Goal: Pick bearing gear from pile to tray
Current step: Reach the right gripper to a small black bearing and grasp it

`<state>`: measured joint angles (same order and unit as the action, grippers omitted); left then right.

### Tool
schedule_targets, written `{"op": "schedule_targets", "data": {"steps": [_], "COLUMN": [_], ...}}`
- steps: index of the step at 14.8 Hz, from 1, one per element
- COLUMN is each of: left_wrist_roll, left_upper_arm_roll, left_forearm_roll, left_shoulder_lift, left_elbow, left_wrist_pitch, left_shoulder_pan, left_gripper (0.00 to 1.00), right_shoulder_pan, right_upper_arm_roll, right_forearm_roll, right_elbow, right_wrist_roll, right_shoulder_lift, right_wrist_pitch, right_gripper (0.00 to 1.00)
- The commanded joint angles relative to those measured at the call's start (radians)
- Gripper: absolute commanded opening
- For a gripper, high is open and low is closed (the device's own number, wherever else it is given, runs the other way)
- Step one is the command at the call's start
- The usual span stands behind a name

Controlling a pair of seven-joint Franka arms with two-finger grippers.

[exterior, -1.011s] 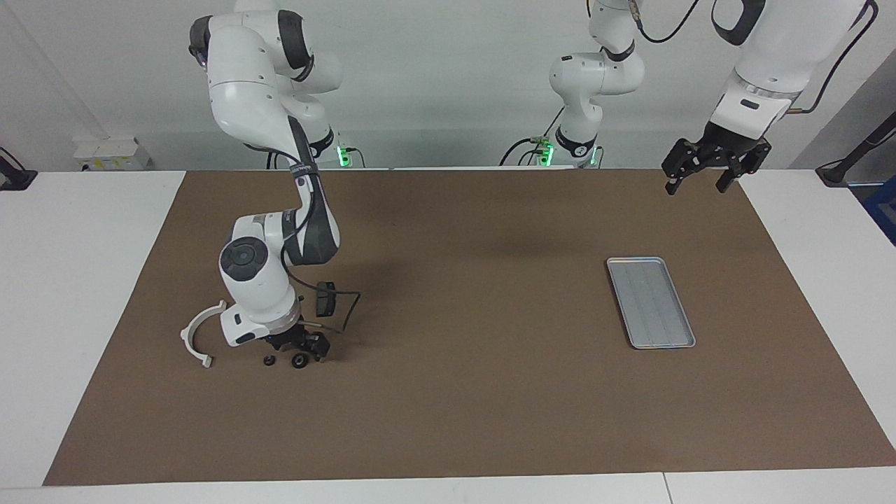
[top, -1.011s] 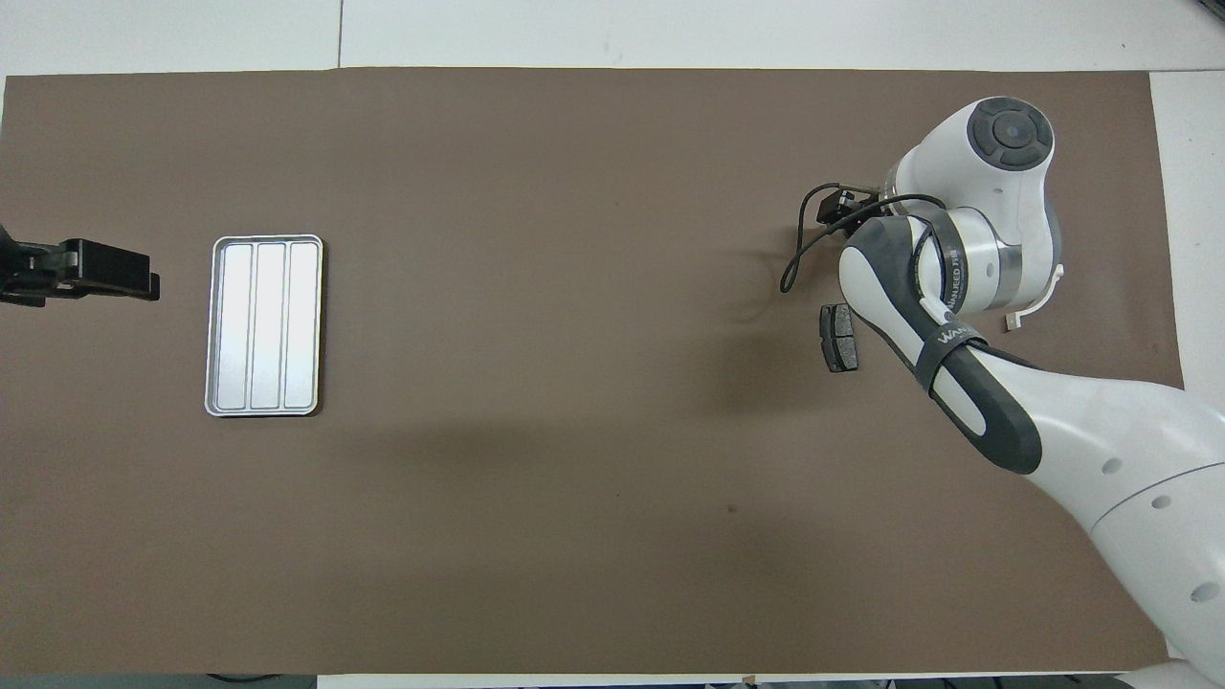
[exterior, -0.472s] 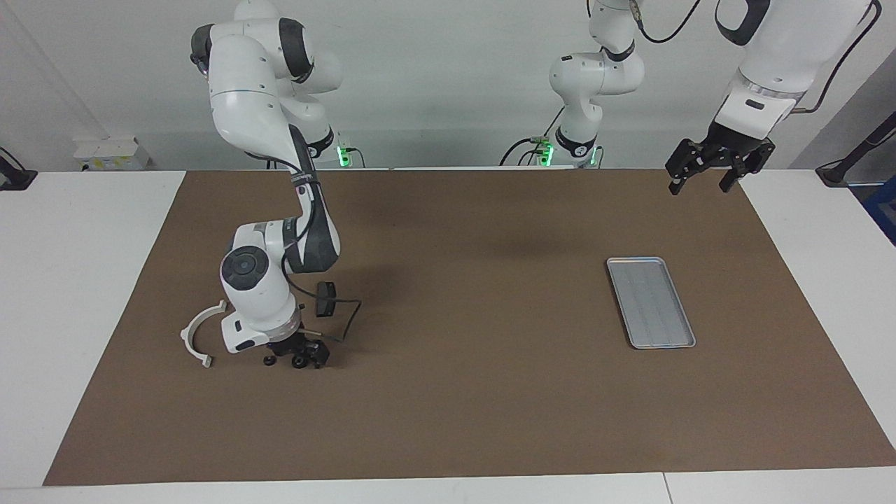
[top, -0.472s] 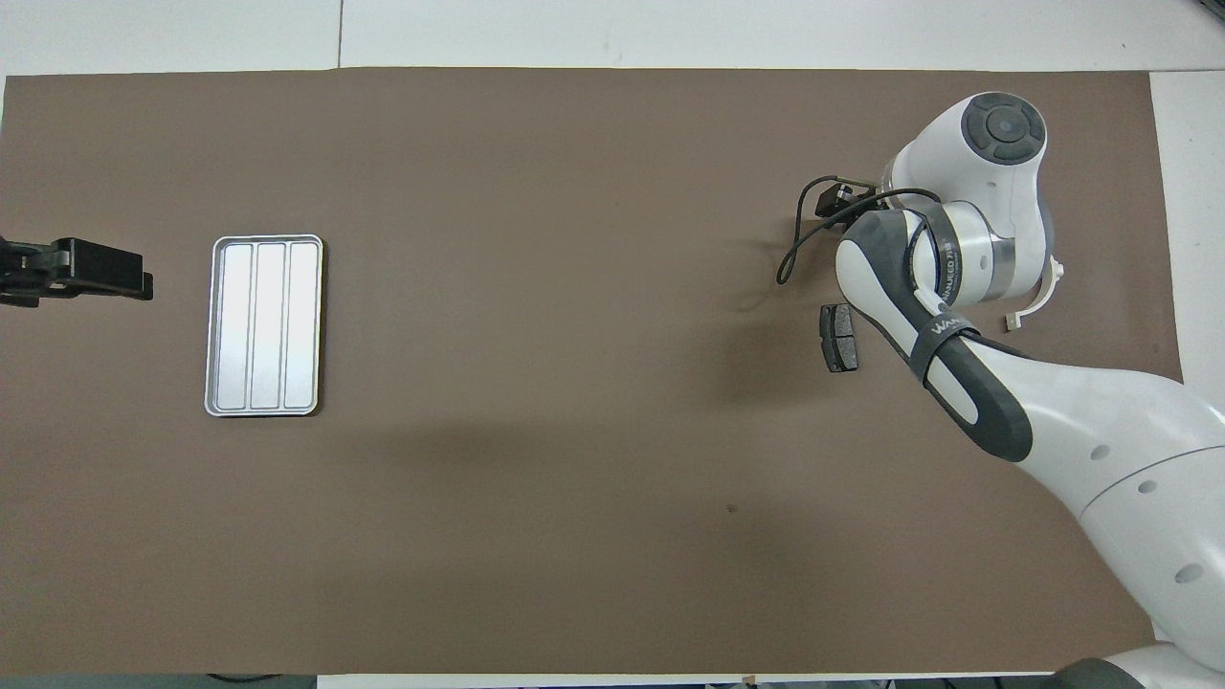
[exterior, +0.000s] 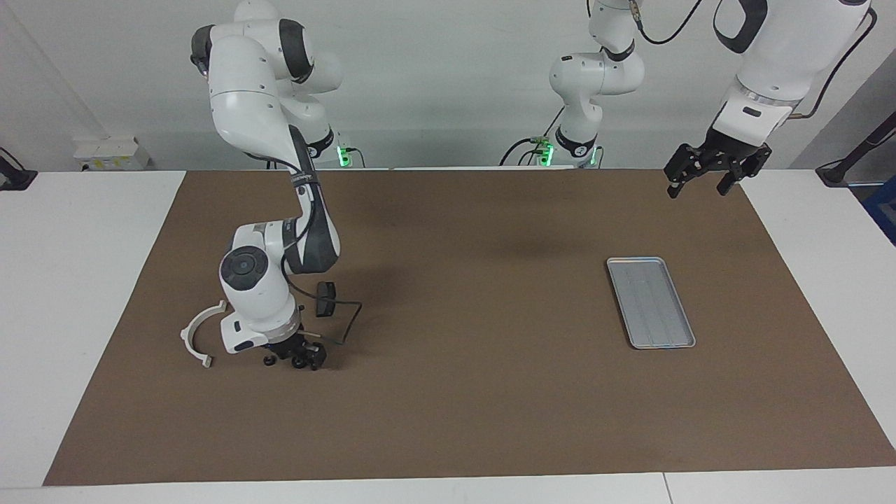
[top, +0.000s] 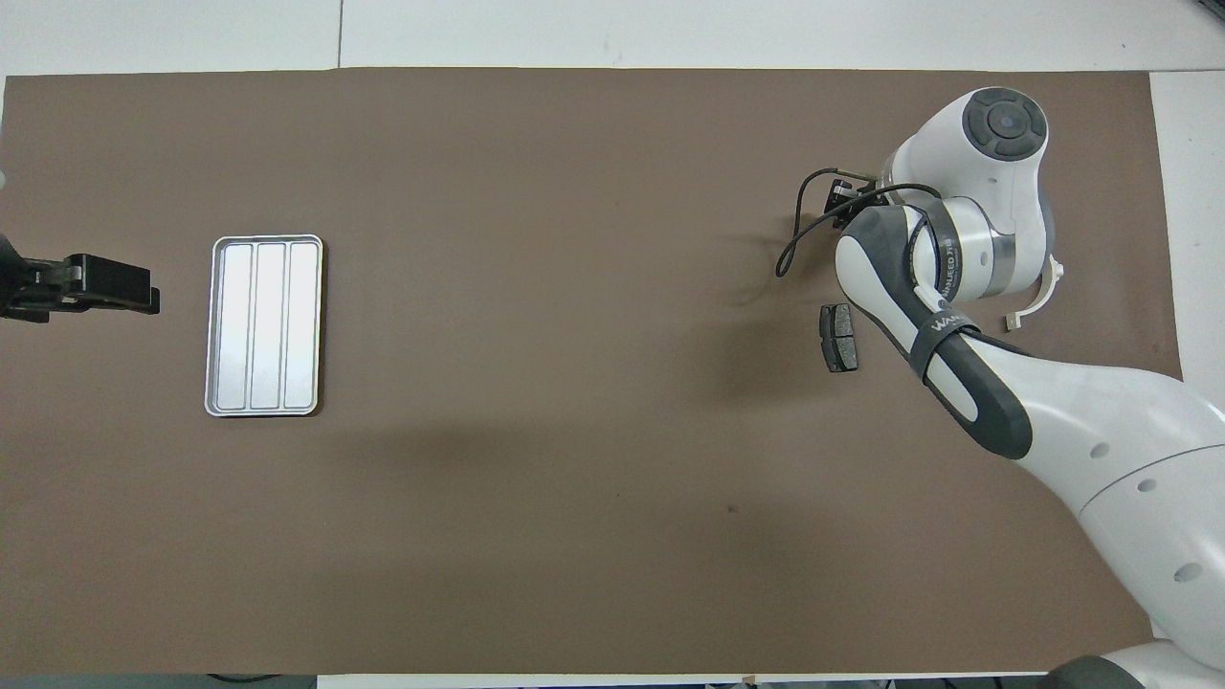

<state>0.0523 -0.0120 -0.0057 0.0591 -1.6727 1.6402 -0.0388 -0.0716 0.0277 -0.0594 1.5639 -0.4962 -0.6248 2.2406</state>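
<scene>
The pile lies at the right arm's end of the mat: a white half-ring bracket [exterior: 198, 336], a dark brake pad [exterior: 324, 298] [top: 839, 338] and two tiny black round pieces. My right gripper [exterior: 302, 360] is down on the mat over one round piece, the bearing gear [exterior: 299, 365]. The other round piece [exterior: 268, 361] lies just beside it. In the overhead view the right wrist hides both pieces. The silver tray [exterior: 651, 302] [top: 263, 325] lies empty at the left arm's end. My left gripper [exterior: 696, 187] [top: 144, 292] hangs open and empty above the mat's end by the tray.
A black cable [exterior: 348, 318] [top: 794, 251] loops from the right wrist over the mat beside the brake pad. The brown mat [exterior: 476, 280] covers most of the white table.
The right gripper has sunk lower, onto the black round piece that lay just in front of it. The left gripper has only drifted a little in the air.
</scene>
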Motion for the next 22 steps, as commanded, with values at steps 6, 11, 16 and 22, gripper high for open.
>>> {"op": "schedule_targets", "data": {"steps": [6, 11, 16, 22], "left_wrist_roll": [0.02, 0.004, -0.043, -0.055], "left_upper_arm_roll": [-0.002, 0.0, -0.002, -0.002], "left_forearm_roll": [0.01, 0.01, 0.01, 0.01], "left_shoulder_lift": [0.054, 0.054, 0.054, 0.062], "left_elbow": [-0.078, -0.081, -0.09, -0.107], "left_wrist_pitch": [0.046, 0.072, 0.095, 0.113], "left_shoulder_pan": [-0.006, 0.02, 0.077, 0.092], "left_gripper": [1.0, 1.0, 1.0, 1.0], "right_shoulder_pan": [0.015, 0.015, 0.007, -0.097], "right_upper_arm_roll": [0.008, 0.008, 0.018, 0.038], "right_forearm_roll": [-0.005, -0.022, -0.019, -0.007], "right_elbow": [-0.005, -0.007, -0.139, -0.234], "right_wrist_roll": [-0.024, -0.016, -0.01, -0.008], "right_shoulder_lift": [-0.02, -0.016, 0.02, 0.175], "right_wrist_pitch": [0.027, 0.008, -0.258, -0.588], "right_gripper": [0.06, 0.0, 0.0, 0.0]}}
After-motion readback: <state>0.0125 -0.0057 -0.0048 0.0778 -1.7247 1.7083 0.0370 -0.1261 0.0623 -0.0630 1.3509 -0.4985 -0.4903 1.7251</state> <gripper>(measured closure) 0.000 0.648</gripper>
